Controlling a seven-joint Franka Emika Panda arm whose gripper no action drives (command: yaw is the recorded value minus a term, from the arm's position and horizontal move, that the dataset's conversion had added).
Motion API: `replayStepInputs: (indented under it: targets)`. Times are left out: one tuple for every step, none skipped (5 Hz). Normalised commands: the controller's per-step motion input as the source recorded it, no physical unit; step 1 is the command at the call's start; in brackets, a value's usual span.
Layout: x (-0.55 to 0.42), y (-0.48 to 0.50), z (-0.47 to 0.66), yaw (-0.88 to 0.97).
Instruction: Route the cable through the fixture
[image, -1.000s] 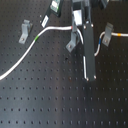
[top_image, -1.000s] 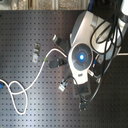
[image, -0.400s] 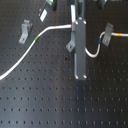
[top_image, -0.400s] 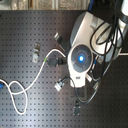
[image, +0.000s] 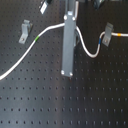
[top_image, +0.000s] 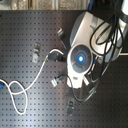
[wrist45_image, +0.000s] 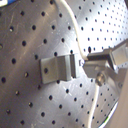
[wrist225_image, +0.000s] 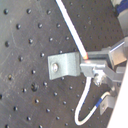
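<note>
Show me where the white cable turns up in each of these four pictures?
First exterior view: the white cable runs from the first exterior view's left edge up behind the arm, dips, and rises to the right-hand clip.
Second exterior view: it loops at lower left.
First wrist view: it passes a metal clip.
Second wrist view: it reaches the clip.
Shared landmark: the black perforated board.

A matt black perforated metal board (image: 60, 105) with evenly spaced holes looks dull grey and faintly scuffed in both wrist views. The cable (image: 25, 55) is smooth white with a plastic-looking jacket, carrying a green band (image: 38, 36) and a yellow-orange band (image: 120, 35). The small fixture brackets (wrist225_image: 65, 65) are bent brushed grey metal with a soft sheen, and the robot's casing (top_image: 92, 35) is glossy white plastic.
</note>
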Motion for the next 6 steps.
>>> replayStepInputs:
  targets:
    - [-0.039, -0.213, 0.02, 0.61]
    - [-0.167, -0.287, 0.03, 0.13]
    - [-0.014, -0.041, 0.00, 0.00]
    - [-0.070, -0.161, 0.17, 0.20]
    - [-0.107, -0.196, 0.25, 0.25]
    - [-0.108, -0.202, 0.19, 0.07]
